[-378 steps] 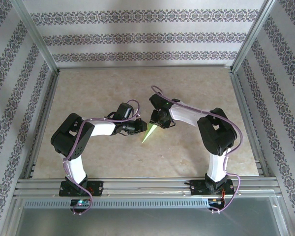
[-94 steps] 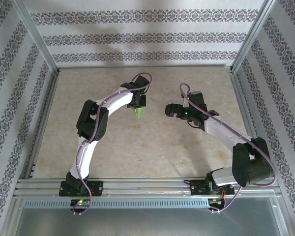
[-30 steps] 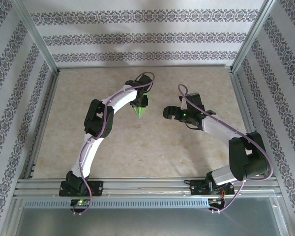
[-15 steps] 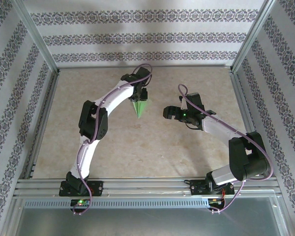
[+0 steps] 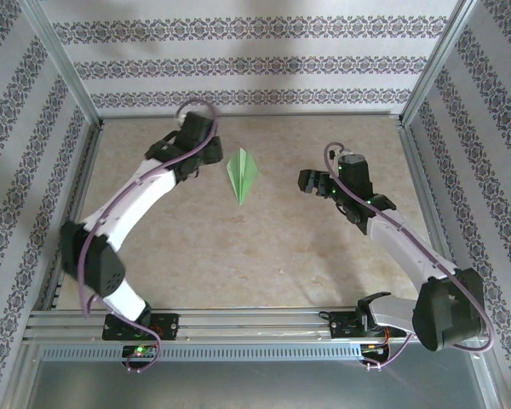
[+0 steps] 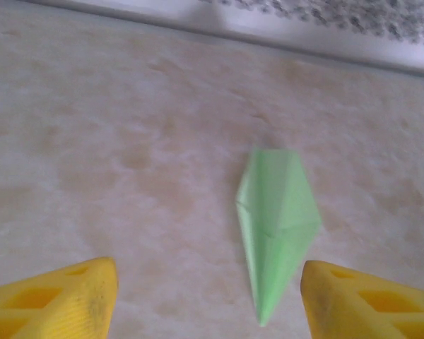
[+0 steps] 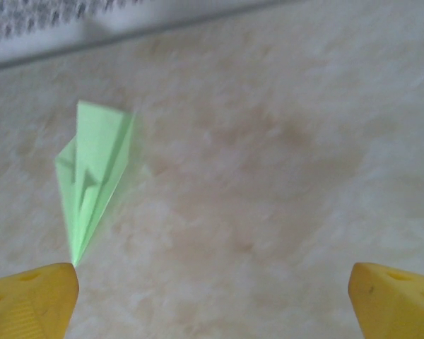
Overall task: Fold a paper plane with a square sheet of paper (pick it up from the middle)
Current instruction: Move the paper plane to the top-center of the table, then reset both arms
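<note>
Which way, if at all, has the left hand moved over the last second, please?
Yes. The left hand has swung left, toward the enclosure's left wall, leaving the paper plane lying free on the table.

Light green paper plane [image 5: 242, 175], beige mottled table [image 5: 238, 256]

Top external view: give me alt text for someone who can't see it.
A light green paper plane lies loose on the beige table, its nose pointing toward the arm bases. The left gripper and the right gripper flank it, both open and neither touching it.
</note>
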Motion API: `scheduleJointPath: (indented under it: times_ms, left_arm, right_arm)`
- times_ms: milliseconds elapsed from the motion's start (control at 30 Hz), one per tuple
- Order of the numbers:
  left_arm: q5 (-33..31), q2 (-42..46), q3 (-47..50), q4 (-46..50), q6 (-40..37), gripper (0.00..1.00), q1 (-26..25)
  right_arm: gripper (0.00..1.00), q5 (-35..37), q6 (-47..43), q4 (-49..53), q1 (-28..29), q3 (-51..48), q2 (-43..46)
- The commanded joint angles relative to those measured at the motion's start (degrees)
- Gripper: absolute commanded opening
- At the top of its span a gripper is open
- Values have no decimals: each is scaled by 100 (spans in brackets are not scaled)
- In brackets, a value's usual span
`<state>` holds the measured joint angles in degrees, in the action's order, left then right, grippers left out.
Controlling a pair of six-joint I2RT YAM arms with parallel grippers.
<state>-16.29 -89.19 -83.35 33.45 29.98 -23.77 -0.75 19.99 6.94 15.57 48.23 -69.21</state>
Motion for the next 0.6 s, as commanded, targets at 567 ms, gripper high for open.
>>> scheduleJointPath:
  times_ms: [567]
  left_arm:
    - [-1074, 2535, 5593, -4821, -1690, 99, 2322]
  right_arm:
    - [98, 1569, -1406, -3344, -1038, -2203, -178]
